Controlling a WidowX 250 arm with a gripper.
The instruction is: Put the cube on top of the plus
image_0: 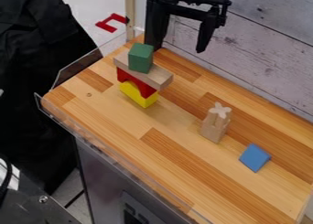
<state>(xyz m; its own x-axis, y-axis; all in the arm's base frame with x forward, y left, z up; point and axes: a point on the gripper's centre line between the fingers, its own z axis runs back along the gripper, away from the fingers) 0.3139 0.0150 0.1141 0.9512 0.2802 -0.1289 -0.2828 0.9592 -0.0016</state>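
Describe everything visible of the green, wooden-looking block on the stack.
The green block is a plain, solid cuboid, slightly taller than wide, seemingly painted wood. It stands upright near the middle of a flat tan wooden plank, above a red arch and a yellow block. Whether the black two-finger gripper also touches it is unclear.

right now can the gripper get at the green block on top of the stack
Probably yes: the green block stands on the plank with nothing over it, and the open gripper hangs close by.

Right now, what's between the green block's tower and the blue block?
In the camera view, a wooden block with a plus-shaped top stands between them.
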